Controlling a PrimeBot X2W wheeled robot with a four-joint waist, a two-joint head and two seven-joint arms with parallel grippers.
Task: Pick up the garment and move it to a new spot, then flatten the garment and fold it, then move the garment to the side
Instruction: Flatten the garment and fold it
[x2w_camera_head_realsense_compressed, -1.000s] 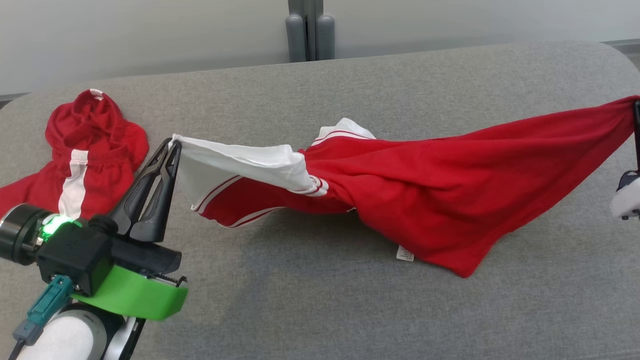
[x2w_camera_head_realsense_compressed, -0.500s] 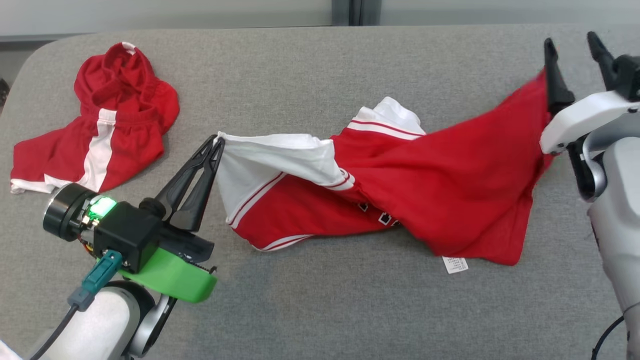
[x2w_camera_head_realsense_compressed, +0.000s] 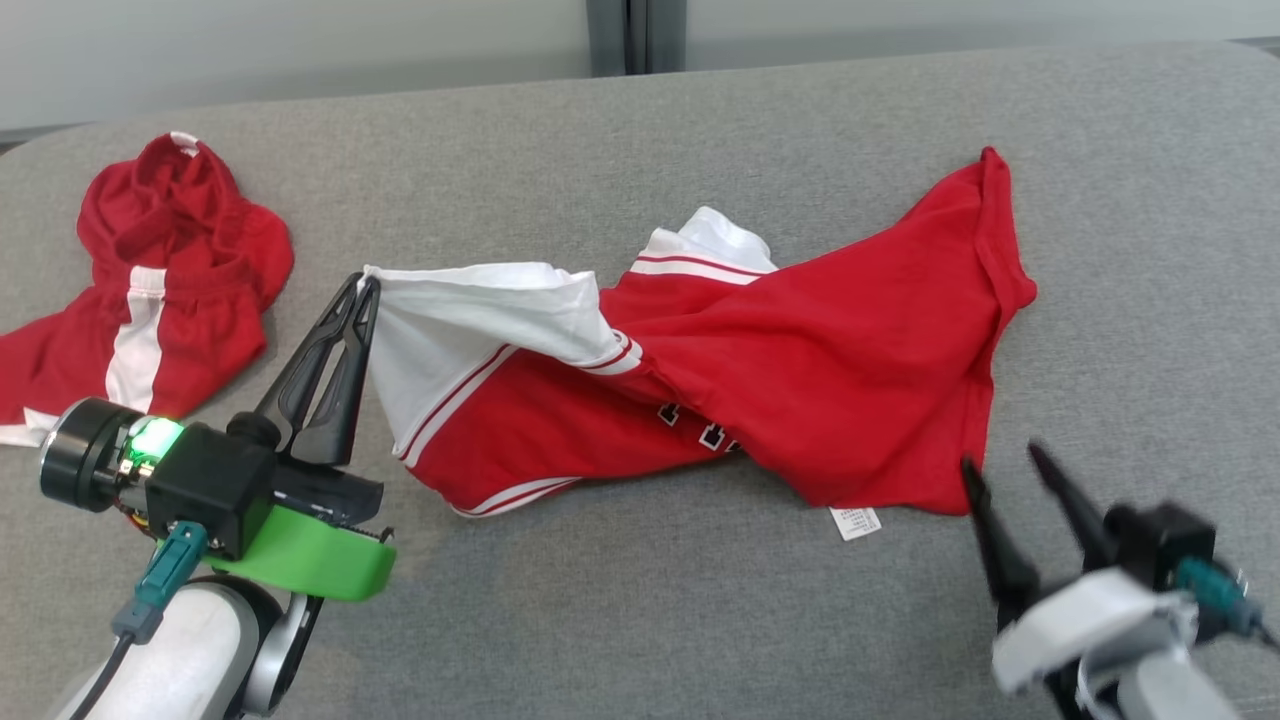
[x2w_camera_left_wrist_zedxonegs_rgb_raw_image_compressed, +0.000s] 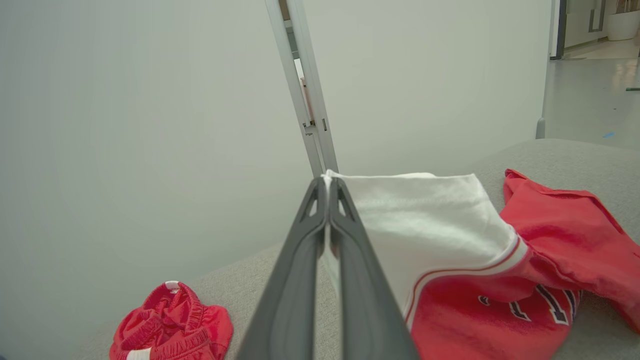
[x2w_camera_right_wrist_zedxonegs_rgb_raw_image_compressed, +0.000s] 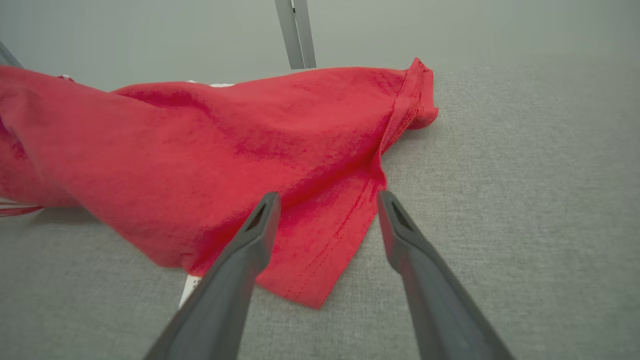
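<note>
My left fingers (x2w_camera_head_realsense_compressed: 350, 320) clench the shirt's (x2w_camera_head_realsense_compressed: 800, 370) white sleeve (x2w_camera_head_realsense_compressed: 470, 310) toward the cushion's (x2w_camera_head_realsense_compressed: 640, 620) left edge, while my right fingers (x2w_camera_right_wrist_zedxonegs_rgb_raw_image_compressed: 252, 235), spread and empty, point at its near hem corner (x2w_camera_right_wrist_zedxonegs_rgb_raw_image_compressed: 315, 295) just ahead.

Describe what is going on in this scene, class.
A two-armed robot is handling a red and white shirt on a grey cushioned surface. Its left gripper has its jaws shut on the shirt's white sleeve, holding that end up. The right gripper hovers near the red hem, jaws open, holding nothing. The shirt lies twisted, not yet flattened. Red shorts lie apart.
</note>
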